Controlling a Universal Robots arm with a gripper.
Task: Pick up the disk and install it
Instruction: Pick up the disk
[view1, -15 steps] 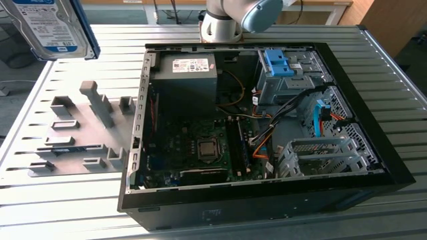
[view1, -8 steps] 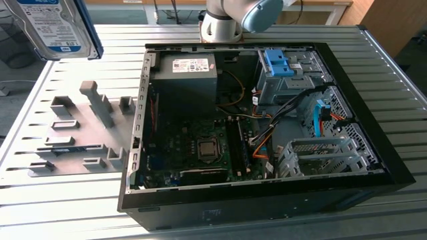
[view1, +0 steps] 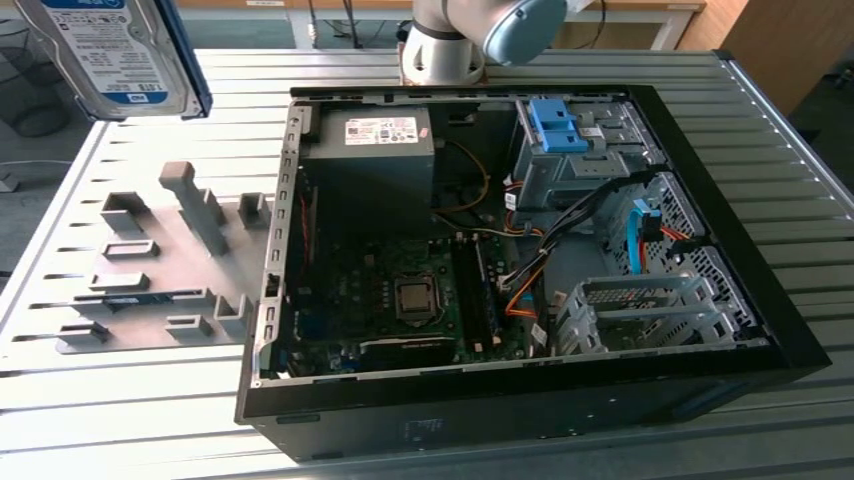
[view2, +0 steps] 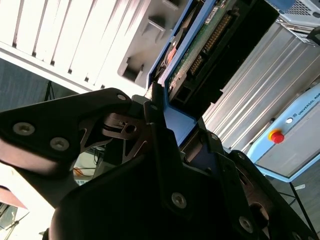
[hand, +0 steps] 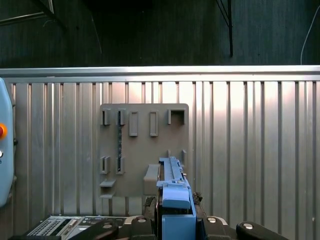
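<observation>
Disk: your hard drive (view1: 114, 55) hangs in the air at the exterior view's left, above the grey fixture plate (view1: 160, 270) and well apart from the open computer case (view1: 534, 250).
Gripper: in the second wrist view your gripper (view2: 167, 120) is clamped on the drive's blue carrier rail (view2: 177, 125) and grips nothing else.
Facing: the label side is turned to the exterior camera, and the green circuit board (view2: 200, 42) shows in the second wrist view.
Handling: treat it as dense and rigid. It likely won't flex, but the bare board and connector pins look fragile, and the plastic rail may be slick.
Hold: take it by the rails and edges, never the board.
Progress: picked up, not yet in the case.
</observation>
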